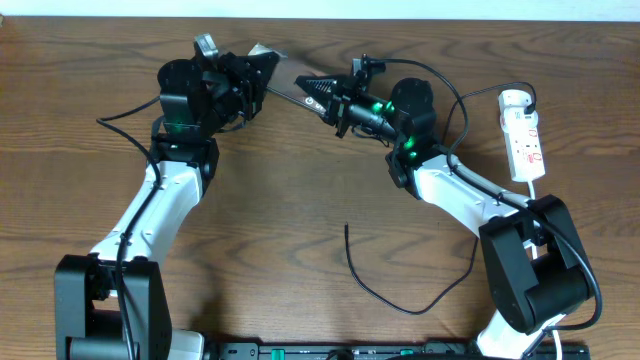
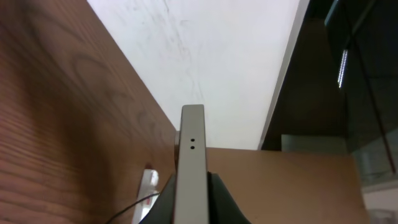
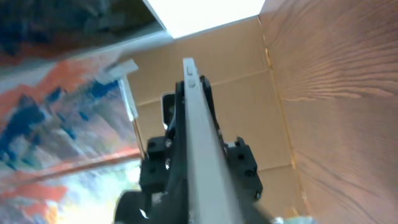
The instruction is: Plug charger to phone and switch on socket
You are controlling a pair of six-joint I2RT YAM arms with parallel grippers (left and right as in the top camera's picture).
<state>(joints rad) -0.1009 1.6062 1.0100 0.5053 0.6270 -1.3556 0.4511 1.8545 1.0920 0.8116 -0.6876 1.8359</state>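
The phone [image 1: 287,76], a dark slab, is held off the table at the back centre between both grippers. My left gripper [image 1: 256,76] is shut on its left end, and my right gripper [image 1: 318,90] is opening around its right end. The left wrist view shows the phone edge-on [image 2: 191,155] between dark jaws [image 2: 191,193]. The right wrist view shows its grey edge [image 3: 198,137] running away from my jaws [image 3: 214,214]. The charger [image 1: 380,292], a thin black cable, lies loose at the front centre, its free end [image 1: 347,229] pointing away. The socket [image 1: 524,135], a white strip, lies at the right.
The socket also shows in the left wrist view [image 2: 148,186] with a thin black cable [image 2: 130,204] across it. Its white cord runs down past the right arm's base [image 1: 535,265]. The left arm's base [image 1: 105,300] stands at the front left.
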